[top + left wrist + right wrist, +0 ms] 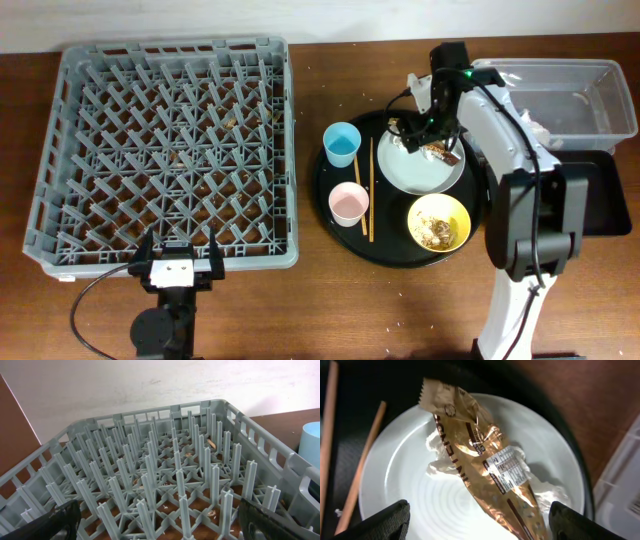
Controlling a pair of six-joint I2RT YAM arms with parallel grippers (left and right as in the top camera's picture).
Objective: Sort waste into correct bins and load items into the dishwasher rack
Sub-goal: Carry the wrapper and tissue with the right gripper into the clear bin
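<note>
Overhead view: the grey dishwasher rack (165, 150) fills the left of the table with no dishes in it, and the left gripper (182, 248) sits at its near edge, fingers spread wide and holding nothing. To the right, the round black tray (335, 215) carries the dishes. Beyond it stand the clear tub (570, 100) and the shallow black tray (605, 195).

The white plate (420, 172) lies at the far right of the round tray. The right gripper (428, 140) hovers directly above it, its fingers (375, 522) well apart on either side of the brown-gold wrapper (480, 460) and not yet touching it.

The wrapper lies lengthwise across the plate on top of a crumpled white napkin (437, 465). It looks like thin metallised film, so it is probably almost weightless, crinkly, springy and slick. A pinch across its narrow middle, where it puffs up off the plate, seems the surest hold. The flat crimped end toward the chopsticks (362, 465) would be harder to catch.

The soft napkin may snag and lift along with it. The plate is rigid and glazed, so fingertips pressed too low would likely skid.
</note>
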